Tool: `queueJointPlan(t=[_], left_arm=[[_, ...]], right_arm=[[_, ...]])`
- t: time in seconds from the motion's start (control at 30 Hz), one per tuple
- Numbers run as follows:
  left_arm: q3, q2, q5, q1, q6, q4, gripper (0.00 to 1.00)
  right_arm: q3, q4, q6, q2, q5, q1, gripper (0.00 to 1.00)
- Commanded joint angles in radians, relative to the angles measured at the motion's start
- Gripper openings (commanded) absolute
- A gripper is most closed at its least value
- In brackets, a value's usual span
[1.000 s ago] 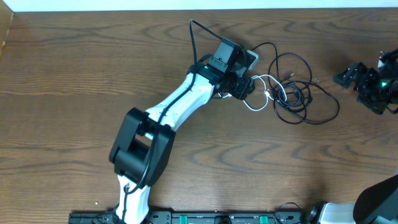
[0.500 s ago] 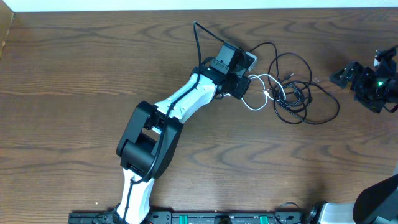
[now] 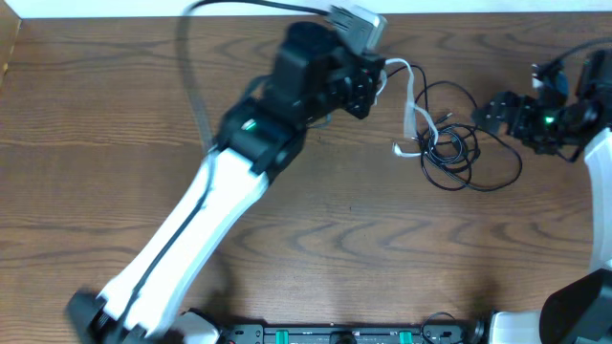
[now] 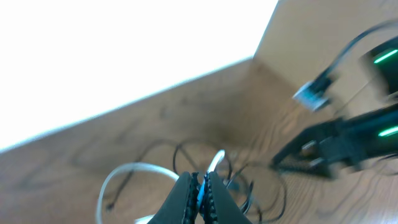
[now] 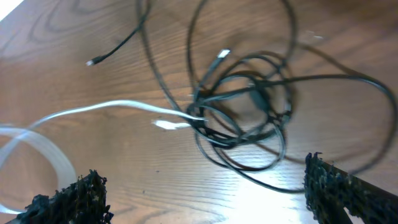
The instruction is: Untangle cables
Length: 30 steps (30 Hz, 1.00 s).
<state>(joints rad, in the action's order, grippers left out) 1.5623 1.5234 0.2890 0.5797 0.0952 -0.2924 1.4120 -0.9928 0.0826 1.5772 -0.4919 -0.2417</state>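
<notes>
The left arm runs from the lower left of the overhead frame up to the upper centre, across the wooden table; its own thick black wire arcs over the upper left, blurred.

The left gripper sits at the upper centre of the overhead frame; in the left wrist view its fingers stand pressed together at the bottom centre, with a thin pale strip pinched between them; the left gripper is closed on the white cable.

From that grip the white cable runs right, bends downward and ends in a small plug end just left of the tangle; in the right wrist view it enters from the left edge as a pale loop and reaches the tangle at centre frame, its plug end lying on the wood just beside the black loops.

The black cables lie on the table right of centre in the overhead frame, knotted in a tight clump with loose loops spreading above, below and to the right; in the right wrist view one thin black end lies apart at the upper left.

The right gripper is near the right edge of the overhead frame, just beside the outer loops; in the right wrist view its fingers stand wide apart at the two lower corners, with nothing between them.
</notes>
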Motion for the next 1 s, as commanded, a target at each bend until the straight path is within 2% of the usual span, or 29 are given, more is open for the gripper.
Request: queueJointPlan(t=[0.0, 0.23, 0.5, 0.83, 0.97], left_arm=[[0.002, -0.04, -0.031, -0.002, 0.016, -0.011, 0.07], [0.031, -0.14, -0.201, -0.027, 0.015, -0.004, 0.08], [0.1, -0.214, -0.199, -0.102, 0.016, -0.005, 0.08], [0.156, -0.293, -0.194, -0.106, 0.039, -0.009, 0.07], [0.156, -0.316, -0.192, -0.106, 0.046, -0.068, 0.07]], right_arm=[[-0.001, 0.02, -0.028, 0.0, -0.016, 0.049, 0.99], [-0.001, 0.051, -0.001, 0.0, -0.016, 0.111, 0.99], [-0.001, 0.074, -0.002, 0.003, -0.016, 0.194, 0.99], [-0.001, 0.156, -0.018, 0.027, -0.012, 0.315, 0.99], [-0.001, 0.176, -0.021, 0.04, 0.05, 0.356, 0.99]])
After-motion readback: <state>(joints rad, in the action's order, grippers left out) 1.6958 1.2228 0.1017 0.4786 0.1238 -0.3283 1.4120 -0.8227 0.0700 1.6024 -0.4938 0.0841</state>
